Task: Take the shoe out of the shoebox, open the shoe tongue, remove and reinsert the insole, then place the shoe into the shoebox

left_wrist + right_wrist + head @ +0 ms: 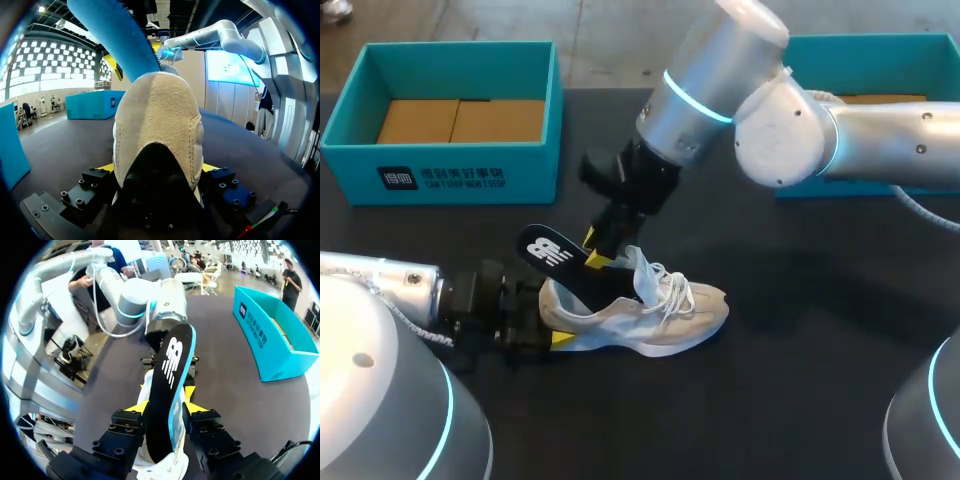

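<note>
- Head view: the shoe (640, 315) stands sole-down on the desk (770, 400), about midway between the left and right edges and nearer the front edge, with its toe toward the right edge. The open shoebox (440, 175) sits at the far left corner, well apart from it. The left claw (555, 338) is clamped on the heel. The right claw (592, 250) is at the insole (555, 255), which slants up out of the shoe's opening, partly drawn.
- Left wrist view: the suede heel (157, 130) fills the gap between the two yellow tips, which press on it from both sides. The insole's blue underside (117, 35) rises above the collar.
- Right wrist view: the yellow tips stand on either side of the insole (170, 385), not yet closed on it, near mid-length, print side up.
- Handling (judgement): the insole looks thin, light and flexible, so it is likely to bow or fold if pushed from one end. An edge grip near the middle suits it. The shoe seems light with a soft upper, and the stiffer heel counter is the soundest place to hold it.
</note>
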You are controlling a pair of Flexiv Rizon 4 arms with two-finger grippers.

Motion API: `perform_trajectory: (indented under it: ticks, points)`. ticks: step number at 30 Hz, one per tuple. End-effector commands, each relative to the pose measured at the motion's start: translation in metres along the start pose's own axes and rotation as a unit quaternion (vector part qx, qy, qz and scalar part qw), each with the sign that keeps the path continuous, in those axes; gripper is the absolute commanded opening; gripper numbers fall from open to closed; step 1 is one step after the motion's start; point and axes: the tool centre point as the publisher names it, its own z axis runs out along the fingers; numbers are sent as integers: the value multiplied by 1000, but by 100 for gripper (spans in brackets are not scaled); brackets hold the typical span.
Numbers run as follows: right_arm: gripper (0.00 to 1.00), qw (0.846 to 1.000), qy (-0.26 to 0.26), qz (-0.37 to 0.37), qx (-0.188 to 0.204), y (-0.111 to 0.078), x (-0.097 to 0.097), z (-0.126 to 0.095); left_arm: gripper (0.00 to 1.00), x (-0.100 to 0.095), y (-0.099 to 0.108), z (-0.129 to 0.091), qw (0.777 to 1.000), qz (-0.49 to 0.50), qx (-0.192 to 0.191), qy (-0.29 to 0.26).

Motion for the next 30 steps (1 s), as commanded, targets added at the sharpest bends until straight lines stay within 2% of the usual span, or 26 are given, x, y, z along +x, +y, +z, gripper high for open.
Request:
perform_trajectory:
  ticks: [1, 8, 21, 25, 27, 28, 30]
  points:
    - [43, 999, 35, 9, -9, -3, -10, 13, 0, 0, -1, 0, 1000, 0, 0, -1]
    - [40, 997, 59, 34, -23, -4, -12, 22, 0, 0, -1, 0, 1000, 0, 0, -1]
    - [37, 993, 102, 38, -33, 7, 0, 31, 0, 0, -1, 0, 1000, 0, 0, -1]
    - [24, 993, 106, 42, -31, 7, 1, 32, 0, 0, -1, 0, 1000, 0, 0, -1]
    - [12, 993, 108, 44, -30, 7, 1, 32, 0, 0, -1, 0, 1000, 0, 0, -1]
    - [0, 993, 109, 44, -30, 7, 1, 32, 0, 0, -1, 0, 1000, 0, 0, -1]
    - [0, 992, 109, 49, -30, 7, 2, 32, 0, 0, -1, 0, 1000, 0, 0, -1]
